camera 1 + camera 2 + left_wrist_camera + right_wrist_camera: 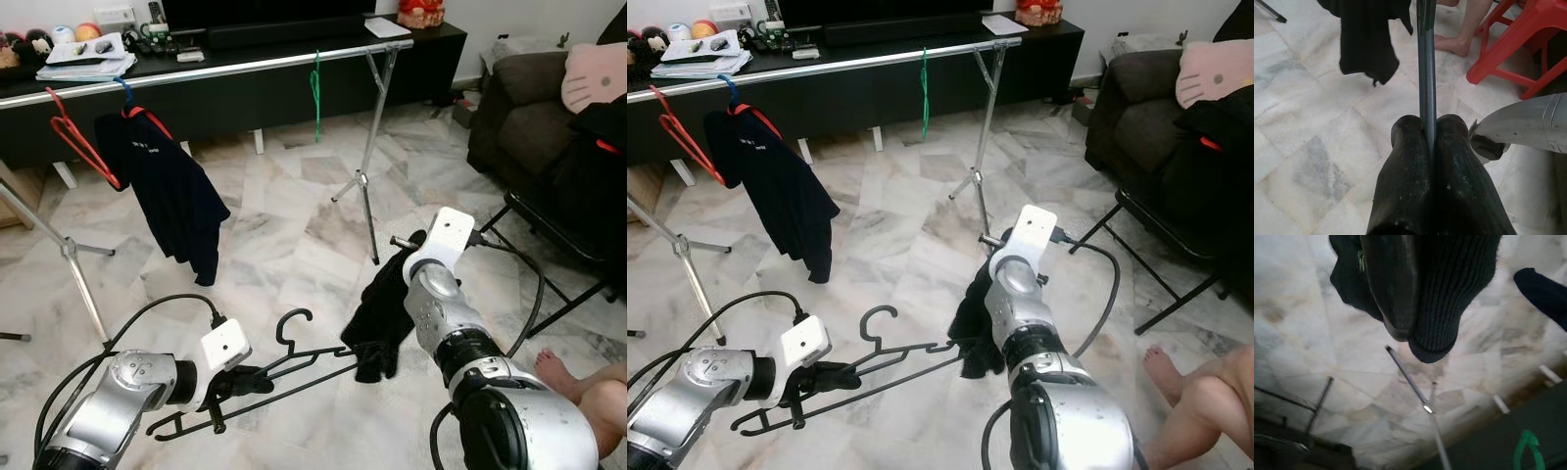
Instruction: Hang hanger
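Observation:
A black hanger (pixel 284 367) is held low over the marble floor, hook up, by my left gripper (pixel 250 380). In the left wrist view its fingers (pixel 1410 161) are shut on the hanger's thin bar (pixel 1426 73). To the right, my right gripper (pixel 400 269) is shut on a black knit garment (pixel 380 318), which droops beside the hanger's end. The right wrist view has that cloth (pixel 1454 289) wrapped over one finger (pixel 1393 289). Beyond stands a silver clothes rail (pixel 245 67).
On the rail hang a red hanger (pixel 78 142), a navy shirt (pixel 171 191) on a blue hanger and a green hanger (pixel 315 93). A dark sofa (pixel 529 127) and a folding chair (pixel 558 245) stand to the right. A person's foot (pixel 560 370) rests nearby.

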Controlling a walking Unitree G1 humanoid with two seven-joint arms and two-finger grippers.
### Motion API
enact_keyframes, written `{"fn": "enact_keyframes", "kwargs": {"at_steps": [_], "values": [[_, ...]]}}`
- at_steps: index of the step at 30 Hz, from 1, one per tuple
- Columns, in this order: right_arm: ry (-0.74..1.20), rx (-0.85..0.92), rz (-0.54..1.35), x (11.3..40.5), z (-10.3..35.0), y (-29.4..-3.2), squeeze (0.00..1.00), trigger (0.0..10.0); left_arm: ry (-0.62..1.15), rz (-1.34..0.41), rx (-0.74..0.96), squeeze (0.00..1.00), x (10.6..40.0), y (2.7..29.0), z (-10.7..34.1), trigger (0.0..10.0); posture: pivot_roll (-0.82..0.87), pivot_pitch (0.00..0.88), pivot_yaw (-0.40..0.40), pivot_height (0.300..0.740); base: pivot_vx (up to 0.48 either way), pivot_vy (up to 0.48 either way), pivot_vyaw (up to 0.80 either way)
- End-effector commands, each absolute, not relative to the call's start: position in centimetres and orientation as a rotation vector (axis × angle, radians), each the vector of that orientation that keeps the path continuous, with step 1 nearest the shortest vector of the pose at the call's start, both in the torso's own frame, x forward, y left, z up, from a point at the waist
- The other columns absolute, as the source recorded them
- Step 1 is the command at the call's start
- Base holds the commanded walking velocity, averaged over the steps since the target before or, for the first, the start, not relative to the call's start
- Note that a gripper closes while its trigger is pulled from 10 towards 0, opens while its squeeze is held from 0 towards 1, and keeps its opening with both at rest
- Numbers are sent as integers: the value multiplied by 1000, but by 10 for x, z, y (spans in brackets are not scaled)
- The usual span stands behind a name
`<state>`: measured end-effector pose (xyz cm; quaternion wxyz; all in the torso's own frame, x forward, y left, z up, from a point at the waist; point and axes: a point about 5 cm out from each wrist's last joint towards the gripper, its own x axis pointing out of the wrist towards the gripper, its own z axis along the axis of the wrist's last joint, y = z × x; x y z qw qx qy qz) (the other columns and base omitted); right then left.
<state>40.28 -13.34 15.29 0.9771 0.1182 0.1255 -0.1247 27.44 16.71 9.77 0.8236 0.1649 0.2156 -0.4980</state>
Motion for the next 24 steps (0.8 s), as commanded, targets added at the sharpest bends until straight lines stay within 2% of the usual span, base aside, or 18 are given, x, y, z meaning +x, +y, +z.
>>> {"fn": "enact_keyframes", "kwargs": {"at_steps": [1, 3, 10, 13, 15, 17, 24], "values": [[266, 269, -266, 405, 158, -129, 0, 10000, 430, -1063, 344, 0, 275, 165, 104, 10000, -26, 95, -9, 740, 0, 0, 0], [261, 310, -264, 406, 162, -123, 0, 10000, 416, -1055, 337, 0, 277, 164, 106, 10000, -28, 103, -10, 740, 0, 0, 0], [253, 262, -290, 406, 165, -114, 0, 10000, 405, -1051, 311, 0, 278, 161, 108, 10000, -28, 115, -15, 740, 0, 0, 0], [268, 189, -355, 404, 162, -119, 0, 10000, 402, -1055, 301, 0, 277, 160, 109, 10000, -26, 118, -17, 740, 0, 0, 0], [280, 111, -463, 401, 157, -132, 0, 10000, 407, -1061, 304, 0, 277, 161, 109, 10000, -25, 123, -20, 740, 0, 0, 0], [277, 123, -542, 400, 159, -139, 0, 10000, 409, -1065, 304, 0, 276, 161, 109, 10000, -26, 125, -21, 740, 0, 0, 0], [254, 127, -531, 402, 166, -138, 0, 10000, 408, -1066, 295, 0, 276, 159, 110, 10000, -28, 125, -22, 740, 0, 0, 0]]}}
